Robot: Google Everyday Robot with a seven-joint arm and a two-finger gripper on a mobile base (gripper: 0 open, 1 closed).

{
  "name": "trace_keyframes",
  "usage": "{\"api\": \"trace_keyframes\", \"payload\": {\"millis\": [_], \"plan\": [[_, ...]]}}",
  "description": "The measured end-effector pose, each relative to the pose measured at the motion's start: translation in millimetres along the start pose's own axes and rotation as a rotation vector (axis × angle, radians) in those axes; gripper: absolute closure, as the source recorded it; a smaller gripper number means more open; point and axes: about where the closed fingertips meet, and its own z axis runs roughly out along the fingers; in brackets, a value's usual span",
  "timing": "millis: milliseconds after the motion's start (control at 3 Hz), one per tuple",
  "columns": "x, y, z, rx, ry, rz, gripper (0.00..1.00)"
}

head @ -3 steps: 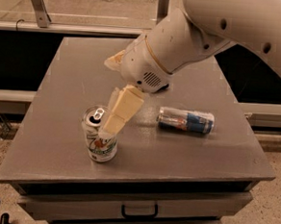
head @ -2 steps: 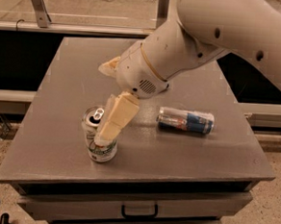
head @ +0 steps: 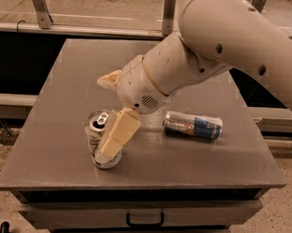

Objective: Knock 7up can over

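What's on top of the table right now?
A standing 7up can, the tool against its front covering most of its label, and a blue-and-silver can on its side.

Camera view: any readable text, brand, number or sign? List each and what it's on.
No text reads clearly.
7up can: print mostly hidden behind the pincer, which is down against its front; no letters legible.
Blue can, lying on its side: blue and silver print, too blurred to read.
Arm and table: no markings visible.
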Motion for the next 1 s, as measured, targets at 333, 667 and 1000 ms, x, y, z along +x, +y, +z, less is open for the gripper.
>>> {"api": "trace_keyframes", "payload": {"millis": [333, 667, 1000], "plan": [[5.3, 5.3, 6.1, -0.013, -0.005, -0.001, 0.03], [6.9, 8.8, 6.9, -0.017, -0.007, -0.008, 0.25], [7.3, 9.3, 4.2, -0.009, -0.013, -0.005, 0.48]]}}
